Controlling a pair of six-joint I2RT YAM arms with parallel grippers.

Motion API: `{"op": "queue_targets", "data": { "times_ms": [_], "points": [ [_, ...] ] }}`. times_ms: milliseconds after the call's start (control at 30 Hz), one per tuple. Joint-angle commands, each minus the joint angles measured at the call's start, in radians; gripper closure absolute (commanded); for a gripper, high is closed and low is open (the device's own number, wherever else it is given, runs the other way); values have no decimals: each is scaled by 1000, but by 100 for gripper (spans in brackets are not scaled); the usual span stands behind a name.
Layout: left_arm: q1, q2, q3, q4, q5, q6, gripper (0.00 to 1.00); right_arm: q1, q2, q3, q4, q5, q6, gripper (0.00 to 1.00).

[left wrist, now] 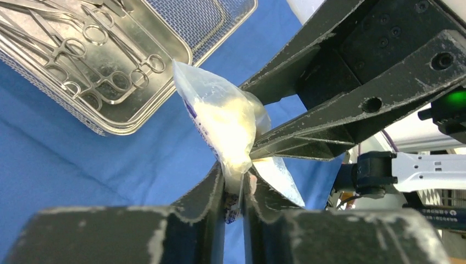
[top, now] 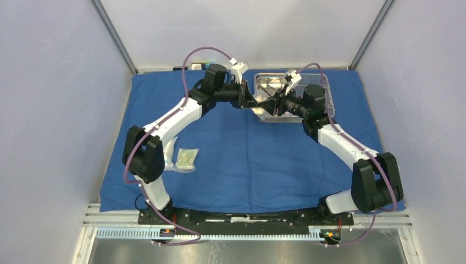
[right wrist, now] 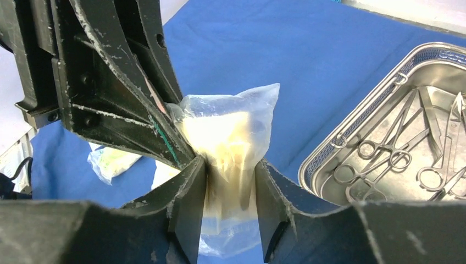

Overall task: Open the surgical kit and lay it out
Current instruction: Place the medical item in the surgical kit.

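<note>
A clear packet with pale contents hangs in the air between my two grippers, just off the front left corner of the steel mesh tray. My left gripper is shut on the packet's lower edge. My right gripper has the same packet between its fingers, both pads touching it. Slim scissor-like instruments lie in the tray's inner pan. A second clear packet lies on the blue cloth at the left.
The blue cloth is spread flat over most of the table. Grey walls stand close on both sides, with metal frame posts at the back corners. Both arm bases sit on the black rail at the near edge.
</note>
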Motion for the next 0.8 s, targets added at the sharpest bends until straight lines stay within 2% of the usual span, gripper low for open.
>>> {"op": "queue_targets", "data": {
  "times_ms": [0, 33, 67, 200, 367, 500, 600, 767],
  "points": [
    [3, -24, 42, -10, 20, 56, 89, 3, -36, -3, -10, 3, -69, 47],
    [9, -29, 40, -28, 21, 73, 96, 3, -43, 0, -26, 13, -90, 42],
    [16, -35, 38, -50, 20, 92, 98, 3, -52, 2, -37, 18, -108, 39],
    [67, -59, 24, -165, 54, 196, 98, -4, -88, 22, -105, 3, -205, 30],
    [133, -75, 25, -547, 87, 544, 96, -8, -161, 25, -224, 10, -383, 26],
    [148, -104, -100, -775, 101, 752, 91, -12, -190, 11, -288, 43, -450, 26],
    [150, -104, -217, -832, 136, 806, 92, -11, -196, -19, -282, 49, -452, 26],
    [182, -64, -297, -880, 134, 857, 92, -11, -199, -49, -270, 64, -455, 26]
  ]
}}
